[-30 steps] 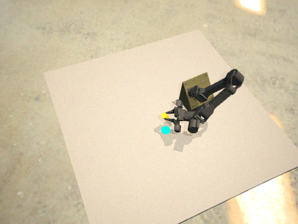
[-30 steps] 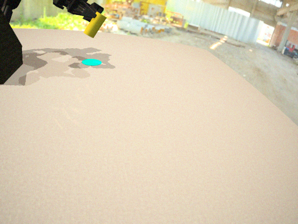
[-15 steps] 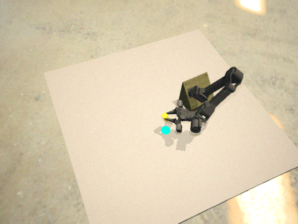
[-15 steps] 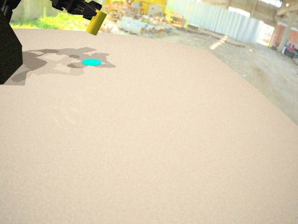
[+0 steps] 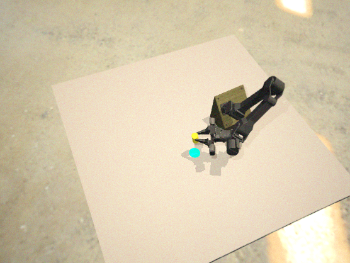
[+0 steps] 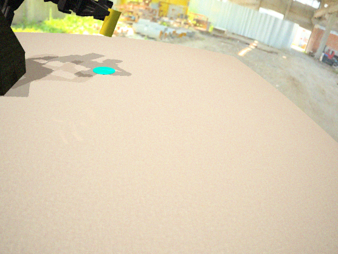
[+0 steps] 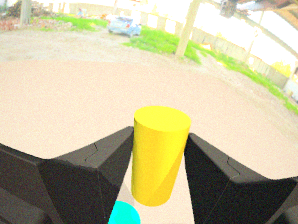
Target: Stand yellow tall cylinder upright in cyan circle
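Note:
The yellow tall cylinder [image 5: 195, 137] [image 6: 110, 23] [image 7: 158, 160] is held in the air, near upright, with a slight tilt in the exterior view. My gripper [image 5: 201, 137] [image 6: 109, 13] [image 7: 160, 136] is shut on it, one finger on each side near its upper end. The cyan circle [image 5: 194, 153] [image 6: 104, 70] [image 7: 124, 214] lies flat on the table top, below the cylinder. In the wrist view it shows at the bottom edge, partly hidden by the left finger.
The pale square table top [image 5: 132, 189] [image 6: 194, 146] has its edges well away from the circle. A wooden block [image 5: 231, 94] stands under the arm's base, behind the gripper. Arm shadows fall around the circle.

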Motion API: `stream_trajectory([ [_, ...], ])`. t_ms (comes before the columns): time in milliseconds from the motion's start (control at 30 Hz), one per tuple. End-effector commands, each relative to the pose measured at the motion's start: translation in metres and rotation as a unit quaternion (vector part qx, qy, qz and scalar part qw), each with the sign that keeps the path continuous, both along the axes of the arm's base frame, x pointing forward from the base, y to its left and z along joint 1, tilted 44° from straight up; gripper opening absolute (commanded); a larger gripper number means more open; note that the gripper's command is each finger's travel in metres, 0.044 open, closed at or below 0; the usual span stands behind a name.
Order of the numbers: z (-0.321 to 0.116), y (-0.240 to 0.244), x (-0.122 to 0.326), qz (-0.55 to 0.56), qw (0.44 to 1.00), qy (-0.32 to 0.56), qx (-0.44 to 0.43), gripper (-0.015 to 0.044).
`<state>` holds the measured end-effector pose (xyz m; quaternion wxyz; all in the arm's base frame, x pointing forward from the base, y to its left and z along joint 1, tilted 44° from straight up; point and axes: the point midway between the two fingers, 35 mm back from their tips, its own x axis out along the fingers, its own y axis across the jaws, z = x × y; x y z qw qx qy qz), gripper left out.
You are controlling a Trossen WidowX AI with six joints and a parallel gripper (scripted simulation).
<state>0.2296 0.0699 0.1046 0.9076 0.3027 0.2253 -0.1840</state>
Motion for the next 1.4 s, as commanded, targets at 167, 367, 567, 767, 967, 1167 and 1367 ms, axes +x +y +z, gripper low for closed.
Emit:
stream_trajectory([
  [167,0.006,-0.001,-0.002,-0.016,0.999,-0.037,0.018,0.0105],
  [367,0.008,-0.001,-0.004,-0.024,0.998,-0.058,0.029,0.0105],
  [567,0.011,-0.001,-0.006,-0.031,0.996,-0.078,0.041,0.0105],
  [767,0.013,-0.001,-0.008,-0.038,0.993,-0.096,0.052,0.0105],
  [967,0.014,-0.001,-0.008,-0.038,0.993,-0.096,0.052,0.0105],
  [1167,0.014,-0.001,-0.008,-0.038,0.993,-0.096,0.052,0.0105],
  [1367,0.014,-0.001,-0.008,-0.038,0.993,-0.096,0.052,0.0105],
])
